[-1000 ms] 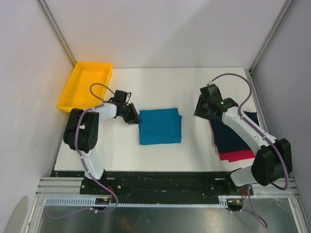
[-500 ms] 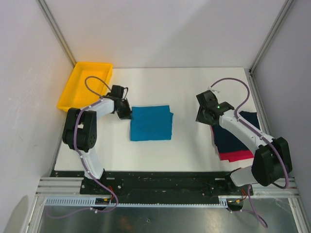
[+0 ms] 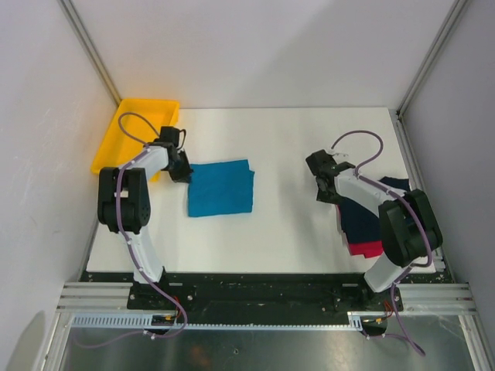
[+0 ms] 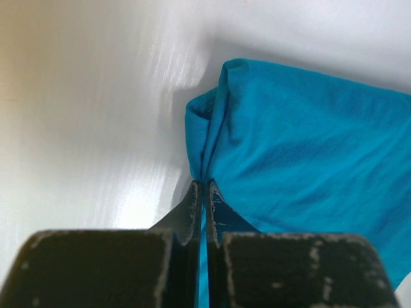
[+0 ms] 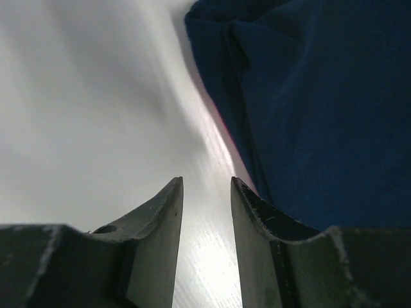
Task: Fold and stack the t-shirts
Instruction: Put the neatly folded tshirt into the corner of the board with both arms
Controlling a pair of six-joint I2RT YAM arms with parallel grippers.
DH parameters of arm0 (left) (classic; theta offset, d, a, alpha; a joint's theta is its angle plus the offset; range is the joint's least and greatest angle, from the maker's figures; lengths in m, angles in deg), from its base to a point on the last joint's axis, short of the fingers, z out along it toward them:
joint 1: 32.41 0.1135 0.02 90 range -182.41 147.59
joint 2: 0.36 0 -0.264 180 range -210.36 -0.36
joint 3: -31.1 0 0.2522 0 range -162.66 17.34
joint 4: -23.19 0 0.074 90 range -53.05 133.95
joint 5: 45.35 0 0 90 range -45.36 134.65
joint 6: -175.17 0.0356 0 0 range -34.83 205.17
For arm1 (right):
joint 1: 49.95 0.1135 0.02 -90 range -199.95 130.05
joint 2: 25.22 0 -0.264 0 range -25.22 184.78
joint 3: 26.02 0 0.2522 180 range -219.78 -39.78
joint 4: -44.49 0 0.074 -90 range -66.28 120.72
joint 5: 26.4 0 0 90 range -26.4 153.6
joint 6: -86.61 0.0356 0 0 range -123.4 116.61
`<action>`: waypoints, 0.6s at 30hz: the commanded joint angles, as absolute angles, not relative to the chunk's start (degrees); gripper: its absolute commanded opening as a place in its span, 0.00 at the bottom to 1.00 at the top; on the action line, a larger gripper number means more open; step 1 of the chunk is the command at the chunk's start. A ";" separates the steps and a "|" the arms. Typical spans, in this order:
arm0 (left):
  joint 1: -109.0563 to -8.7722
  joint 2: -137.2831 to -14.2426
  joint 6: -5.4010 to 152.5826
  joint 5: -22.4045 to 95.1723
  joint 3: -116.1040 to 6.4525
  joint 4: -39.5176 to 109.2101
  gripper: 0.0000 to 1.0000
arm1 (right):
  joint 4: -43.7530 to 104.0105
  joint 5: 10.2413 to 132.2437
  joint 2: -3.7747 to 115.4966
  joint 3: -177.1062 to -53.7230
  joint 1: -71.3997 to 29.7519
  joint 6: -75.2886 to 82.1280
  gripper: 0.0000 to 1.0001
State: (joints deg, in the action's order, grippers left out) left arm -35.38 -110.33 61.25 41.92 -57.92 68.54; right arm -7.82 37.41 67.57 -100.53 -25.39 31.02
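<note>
A folded teal-blue t-shirt point(image 3: 221, 188) point(image 4: 302, 154) lies left of the table's middle. My left gripper point(image 3: 182, 173) point(image 4: 203, 185) is shut on the left edge of the teal-blue t-shirt, the cloth pinched between its jaws. A folded dark navy t-shirt point(image 3: 373, 214) point(image 5: 321, 102) lies on a red-pink t-shirt point(image 3: 363, 248) at the right side of the table; only a thin pink strip point(image 5: 221, 125) shows in the right wrist view. My right gripper point(image 3: 323, 190) point(image 5: 207, 183) is open with nothing between its fingers, just left of the navy shirt's edge.
A yellow plastic tray point(image 3: 135, 135) stands at the back left corner, close behind my left gripper. White walls with metal posts enclose the white table point(image 3: 294, 147) on three sides.
The left gripper has shut on the teal-blue t-shirt's edge and dragged it leftward towards the tray. The right gripper has drawn back towards the near side beside the navy shirt.
</note>
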 commanded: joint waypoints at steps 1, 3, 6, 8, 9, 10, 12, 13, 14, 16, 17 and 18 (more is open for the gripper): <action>-34.66 -110.25 62.74 41.34 -61.10 69.23 0.02 | -5.86 30.66 70.78 -101.02 -26.19 29.14 0.40; -34.60 -110.16 62.60 40.72 -61.13 69.28 0.04 | -6.11 28.67 72.26 -101.67 -26.21 28.71 0.40; -34.54 -110.14 62.27 40.01 -61.11 69.28 0.08 | -6.07 26.27 73.60 -102.28 -26.16 27.82 0.40; -34.60 -110.24 62.13 39.88 -61.09 69.29 0.10 | -5.70 24.98 74.28 -102.74 -26.21 26.93 0.40; -34.56 -110.32 62.09 39.76 -61.12 69.25 0.10 | -5.50 24.56 74.72 -103.03 -26.30 26.36 0.40; -34.50 -110.40 62.03 39.65 -61.13 69.27 0.11 | -5.41 24.22 75.42 -103.49 -26.48 25.85 0.40; -34.45 -110.35 62.00 39.40 -61.05 69.29 0.12 | -5.40 23.72 76.89 -104.55 -26.59 24.90 0.40; -34.40 -110.29 61.99 39.30 -61.01 69.29 0.13 | -5.36 23.53 77.65 -104.95 -26.63 24.42 0.40; -34.37 -110.21 61.93 39.29 -60.94 69.29 0.14 | -5.33 23.35 78.29 -105.41 -26.64 24.00 0.40; -34.24 -110.04 61.89 39.11 -60.90 69.23 0.16 | -5.29 23.35 79.65 -106.42 -26.70 23.25 0.40; -34.21 -109.96 61.89 38.93 -60.93 69.26 0.18 | -5.43 23.35 80.34 -106.89 -26.72 23.02 0.40; -34.15 -109.91 61.88 38.89 -60.95 69.28 0.19 | -5.64 23.17 81.09 -107.35 -26.69 22.91 0.40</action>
State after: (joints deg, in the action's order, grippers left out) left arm -34.79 -110.35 61.25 40.04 -58.86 69.29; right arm -6.88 26.81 78.70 -104.12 -26.33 24.77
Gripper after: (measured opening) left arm 0.170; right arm 0.400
